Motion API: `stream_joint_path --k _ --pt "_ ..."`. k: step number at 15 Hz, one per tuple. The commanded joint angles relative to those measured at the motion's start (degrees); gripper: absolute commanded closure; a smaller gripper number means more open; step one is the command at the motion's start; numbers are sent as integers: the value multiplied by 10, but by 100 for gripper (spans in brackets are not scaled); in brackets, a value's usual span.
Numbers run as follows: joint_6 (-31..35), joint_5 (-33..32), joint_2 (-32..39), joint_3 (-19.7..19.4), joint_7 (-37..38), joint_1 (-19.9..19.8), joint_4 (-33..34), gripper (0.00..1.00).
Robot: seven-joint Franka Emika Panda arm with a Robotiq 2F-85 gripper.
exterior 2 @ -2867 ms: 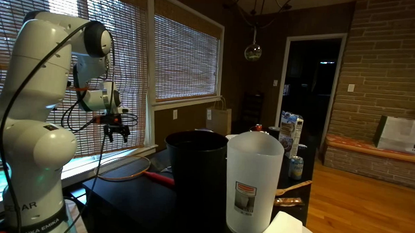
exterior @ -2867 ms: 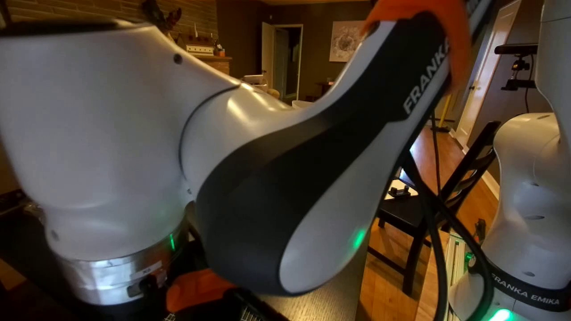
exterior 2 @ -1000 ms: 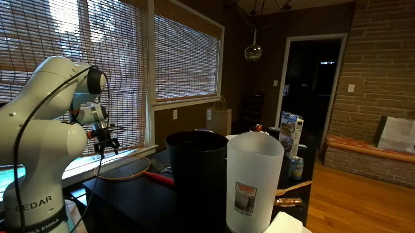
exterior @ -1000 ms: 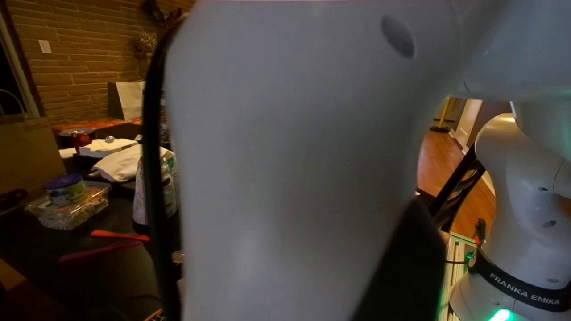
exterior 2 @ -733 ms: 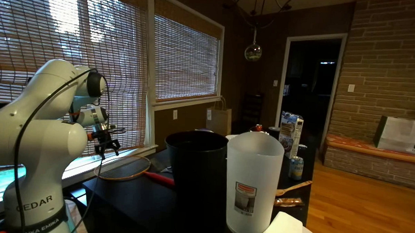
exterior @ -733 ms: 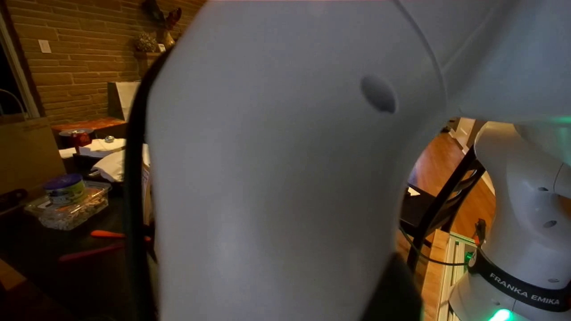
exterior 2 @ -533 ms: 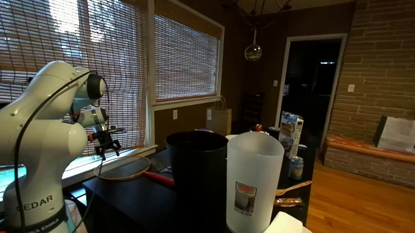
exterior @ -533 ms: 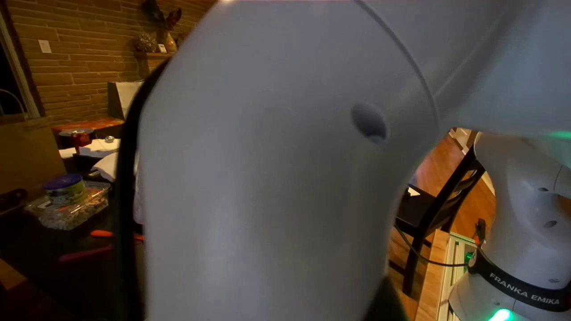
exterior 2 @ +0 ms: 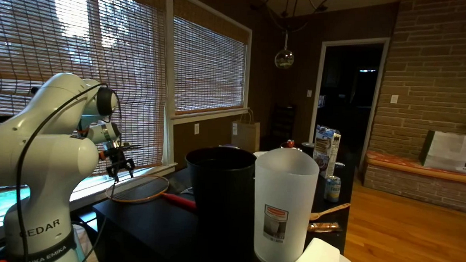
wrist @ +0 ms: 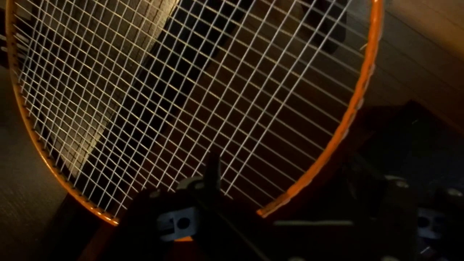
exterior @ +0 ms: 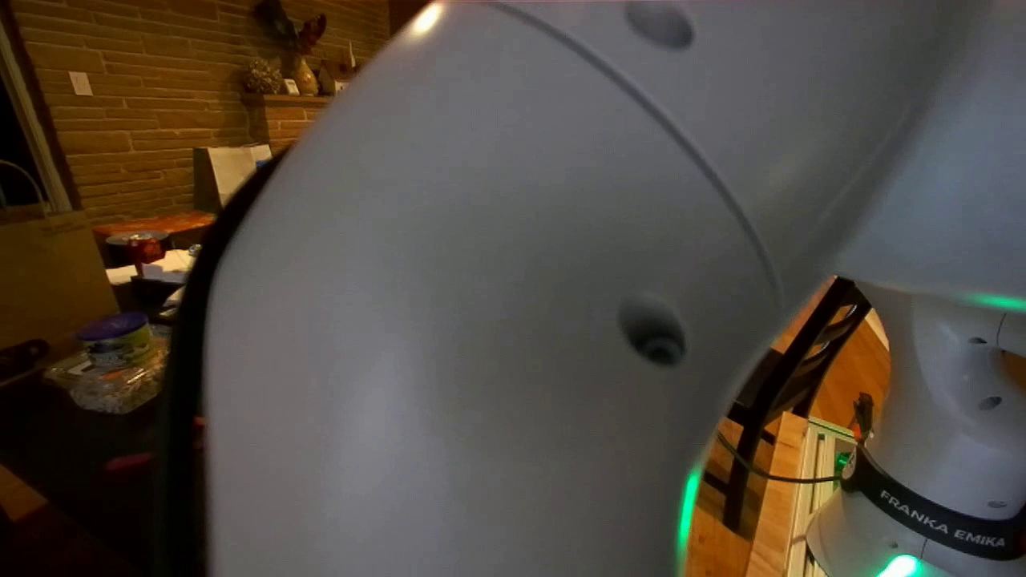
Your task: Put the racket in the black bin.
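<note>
The racket point(exterior 2: 153, 197) lies on the dark table point(exterior 2: 148, 223), at 8 o'clock in an exterior view. Its long axis slants gently: the oval head sits at the end between 9 and 10 o'clock, toward the window point(exterior 2: 103, 56), and the thick red handle point(exterior 2: 179, 201) points between 3 and 4 o'clock, its tip hidden behind the black bin point(exterior 2: 220, 192). Here I see the head as a flattened ellipse with a thin orange rim and strings like faint haze. The bin stands upright at 3 o'clock from the head, a translucent wastebasket point(exterior 2: 285, 198) just beside it at 4 o'clock. My gripper point(exterior 2: 123, 177) hangs at the head's 10 o'clock edge, its jaws standing apart and grasping nothing.

In the wrist view the head nearly fills my sight, cut off at 12 o'clock and curving round toward my dark fingers point(wrist: 213, 172) at 6 o'clock. The rim is bright orange, dotted dark along its 8 o'clock side; the pale strings make a fine grid, one set running from 7 to 1 o'clock, the other from 10 to 4. I cannot tell here which way the handle goes, nor whether a fingertip touches the strings.

In an exterior view my white arm point(exterior: 481, 280) fills the middle, and my base point(exterior: 882, 521) shows at 4 o'clock.
</note>
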Motion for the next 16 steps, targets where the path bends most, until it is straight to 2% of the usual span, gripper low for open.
stream_joint_path --k 1,2,3,5,6,11,16 --pt "-35 9 22 -9 -22 9 40 30" --pt "-39 9 22 -9 -23 8 42 28" --pt "-45 10 24 -9 -25 7 43 31" --pt "-47 11 23 -9 -26 5 42 45" --pt "-48 12 22 -9 -26 3 40 60" --pt "-42 12 18 -12 -23 1 34 96" --pt "-41 14 18 -12 -23 -2 32 99"
